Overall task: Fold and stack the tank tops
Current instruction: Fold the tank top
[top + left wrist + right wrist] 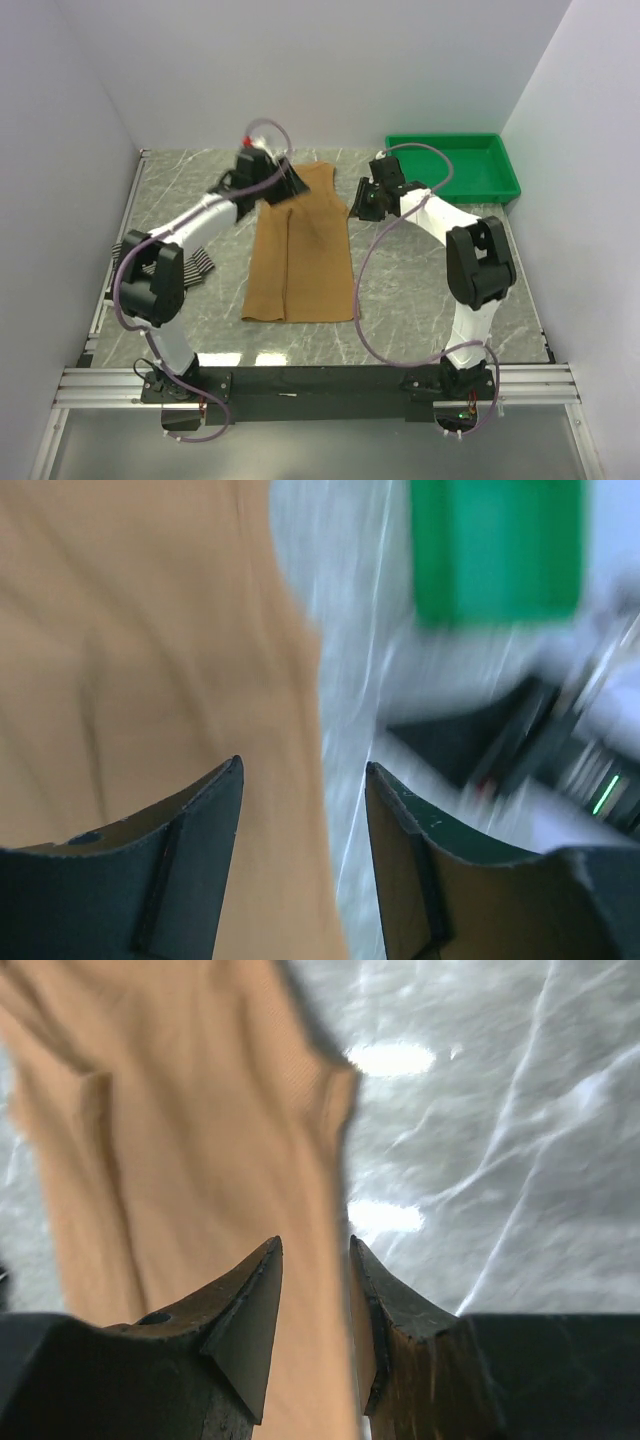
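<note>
Top external view: the tan-brown tank top (300,260) lies flat in the middle of the surface (420,290), with only its left side folded inward. My left tool (283,183) sits over its far left corner, and my right tool (362,203) is just beside its far right edge. In the left wrist view my left tool's jaws stand well apart with nothing between them, the tan cloth below. In the right wrist view my right tool's jaws are parted by a narrower gap, gripping nothing, above the cloth's edge. A striped tank top (200,265) peeks out beside my left arm. The green tray (470,172) sits in the far right corner.
</note>
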Motion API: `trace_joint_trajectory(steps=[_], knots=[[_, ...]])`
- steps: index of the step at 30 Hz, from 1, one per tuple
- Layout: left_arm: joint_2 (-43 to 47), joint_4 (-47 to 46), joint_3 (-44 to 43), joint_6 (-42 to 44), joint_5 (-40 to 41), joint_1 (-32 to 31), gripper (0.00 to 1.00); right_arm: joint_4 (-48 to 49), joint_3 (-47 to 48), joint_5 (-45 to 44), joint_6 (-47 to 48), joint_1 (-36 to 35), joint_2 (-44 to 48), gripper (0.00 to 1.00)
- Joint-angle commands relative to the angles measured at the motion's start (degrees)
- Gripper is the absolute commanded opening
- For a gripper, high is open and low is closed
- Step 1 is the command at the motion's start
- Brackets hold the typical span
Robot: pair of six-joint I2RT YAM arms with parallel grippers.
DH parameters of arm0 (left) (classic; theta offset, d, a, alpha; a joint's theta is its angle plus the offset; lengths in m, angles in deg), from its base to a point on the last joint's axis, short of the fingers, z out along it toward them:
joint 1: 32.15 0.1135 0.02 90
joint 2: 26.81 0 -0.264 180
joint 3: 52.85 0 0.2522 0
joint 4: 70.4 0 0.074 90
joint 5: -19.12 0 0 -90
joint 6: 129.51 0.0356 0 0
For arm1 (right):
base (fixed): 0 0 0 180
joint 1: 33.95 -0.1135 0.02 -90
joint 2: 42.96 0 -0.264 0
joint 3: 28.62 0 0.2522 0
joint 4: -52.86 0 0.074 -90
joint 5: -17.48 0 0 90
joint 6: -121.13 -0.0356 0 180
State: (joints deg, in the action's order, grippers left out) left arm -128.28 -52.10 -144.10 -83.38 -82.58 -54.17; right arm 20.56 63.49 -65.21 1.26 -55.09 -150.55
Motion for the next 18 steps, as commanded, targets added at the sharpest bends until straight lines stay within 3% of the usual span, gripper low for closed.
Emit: trace_joint_trajectory(steps=[1,9,18], knots=[[4.96,-2.07,8.29,-2.09,-0.07,-6.52,0.57,-2.72,6.55,2.35,4.11,1.54,-3.05,0.41],[8.66,-7.42,20.00,-5.25,0.55,-17.95,0.57,-1.76,10.42,4.55,4.03,2.69,-8.68,0.43],[4.00,-5.50,16.86,-6.84,3.62,-28.77,0.56,-1.49,13.84,5.26,2.97,2.69,-13.87,0.42]])
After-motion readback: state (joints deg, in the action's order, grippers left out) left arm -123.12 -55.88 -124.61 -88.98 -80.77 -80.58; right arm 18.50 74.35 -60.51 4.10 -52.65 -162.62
